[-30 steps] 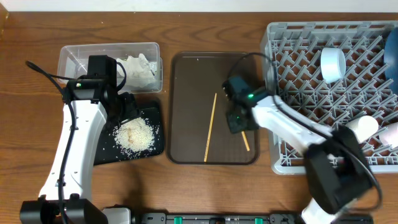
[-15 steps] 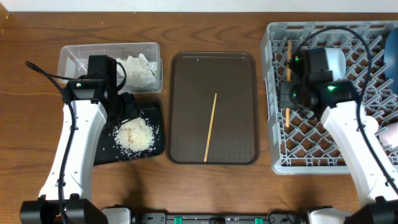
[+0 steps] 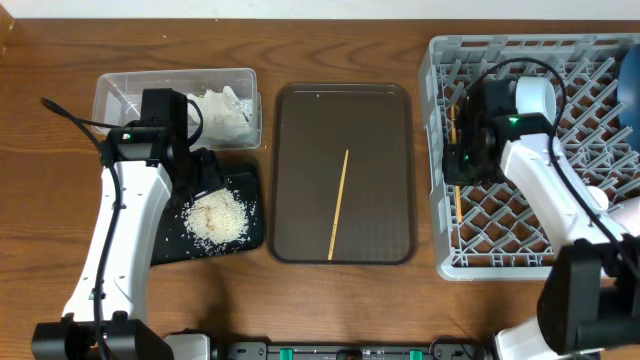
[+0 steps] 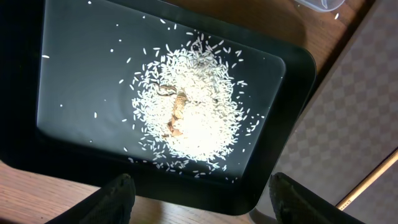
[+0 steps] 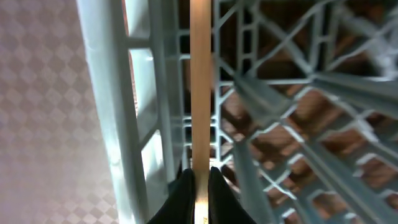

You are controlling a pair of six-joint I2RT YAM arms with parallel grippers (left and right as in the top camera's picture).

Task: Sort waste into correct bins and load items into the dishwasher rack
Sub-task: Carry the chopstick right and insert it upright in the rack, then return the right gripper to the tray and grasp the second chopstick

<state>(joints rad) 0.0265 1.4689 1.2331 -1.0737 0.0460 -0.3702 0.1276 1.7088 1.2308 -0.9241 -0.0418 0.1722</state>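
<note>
My right gripper (image 3: 463, 165) is shut on a wooden chopstick (image 3: 457, 205) and holds it low along the left side of the grey dishwasher rack (image 3: 440, 262); the right wrist view shows the chopstick (image 5: 200, 81) between my fingers (image 5: 200, 186) among the rack's lattice (image 5: 273, 124). The other chopstick (image 3: 339, 203) lies on the brown serving tray (image 3: 290, 110). My left gripper (image 4: 202, 199) is open over the black tray (image 4: 292, 81), above the rice heap (image 4: 189, 118). That heap also shows from overhead (image 3: 217, 215). The crumpled napkin (image 3: 224, 110) lies in the clear tub (image 3: 120, 88). A white cup (image 3: 536, 102) stands in the rack.
A second white cup (image 3: 584, 204) lies at the rack's right side, with a light-blue bowl edge (image 3: 630, 215) and the dark-blue plate (image 3: 630, 85) partly cut off. The brown serving tray sits between the bins and the rack.
My right gripper carried the chopstick from the brown tray over to the rack, then lowered it along the rack's left side. The left arm has not moved.
</note>
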